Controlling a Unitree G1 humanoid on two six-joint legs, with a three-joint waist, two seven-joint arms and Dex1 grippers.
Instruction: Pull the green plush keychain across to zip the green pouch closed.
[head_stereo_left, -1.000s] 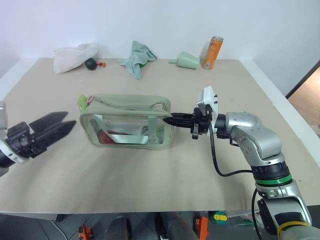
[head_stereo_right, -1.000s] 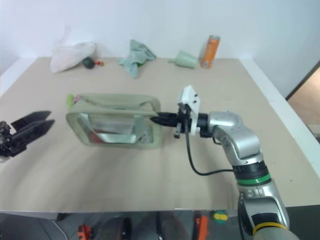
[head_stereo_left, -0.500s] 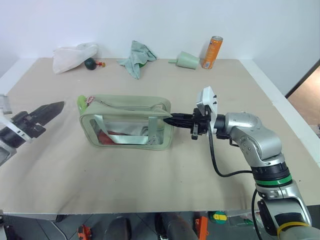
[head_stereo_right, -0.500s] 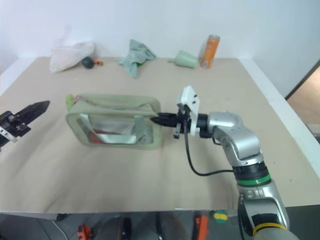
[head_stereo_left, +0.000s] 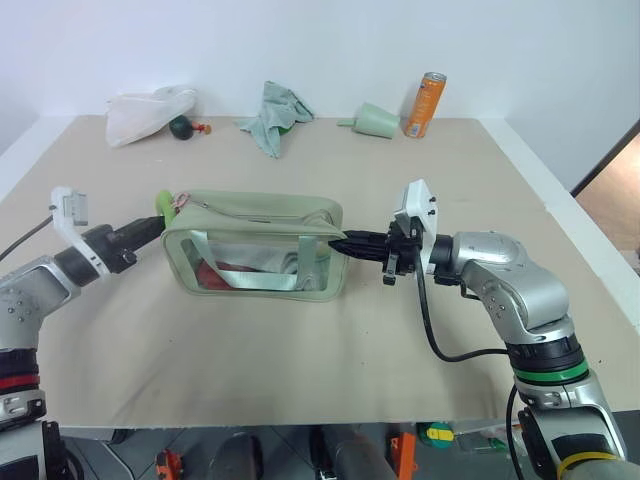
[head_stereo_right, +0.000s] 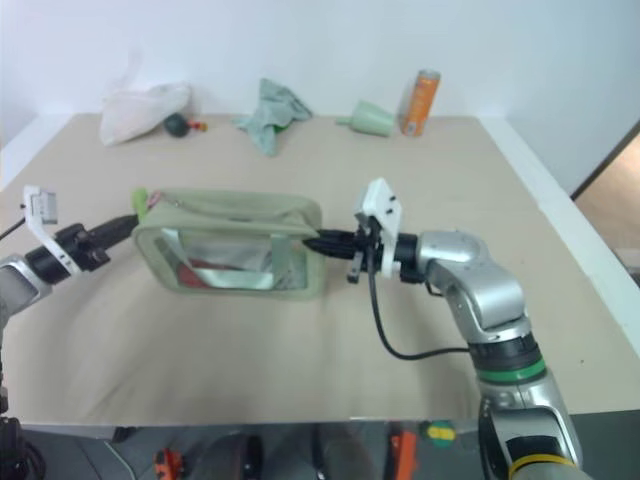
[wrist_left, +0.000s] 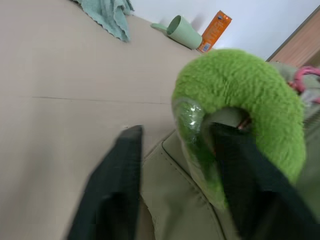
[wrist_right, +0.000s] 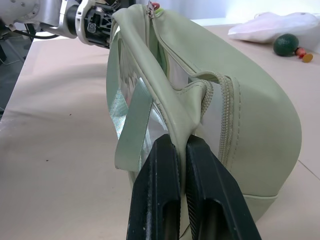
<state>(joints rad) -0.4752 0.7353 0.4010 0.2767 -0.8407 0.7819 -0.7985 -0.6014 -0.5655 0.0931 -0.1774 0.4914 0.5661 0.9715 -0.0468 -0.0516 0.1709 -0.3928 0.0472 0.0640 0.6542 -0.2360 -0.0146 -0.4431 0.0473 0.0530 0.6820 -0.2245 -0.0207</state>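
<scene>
Fuzzy and lime-green, the green plush keychain (head_stereo_left: 162, 204) sits at the far-left top corner of the green pouch (head_stereo_left: 255, 244), at about nine o'clock from the pouch's middle, on a short pinkish cord (wrist_left: 303, 78). It looks light and squashy, so a pinch on the fluff alone would likely just compress it and slip; a firmer hold, by my reckoning, is low on the ball near the cord, where the pull runs straight along the zipper (wrist_right: 227, 115).

In the left wrist view the left gripper (wrist_left: 180, 190) has its two fingers spread to either side of the ball's lower edge, one finger (wrist_left: 235, 170) pressed against it and the other standing clear, so it is not yet clamped on.

At three o'clock, the right gripper (wrist_right: 181, 185) is clenched on the pouch's end fabric, bracing the soft, boxy body, which would otherwise slide or buckle under the pull.

Further out, toward twelve o'clock on the table (head_stereo_left: 300, 350), lie a teal cloth (head_stereo_left: 273, 115), a pale green cup (head_stereo_left: 375, 121) and an orange can (head_stereo_left: 425, 104).
</scene>
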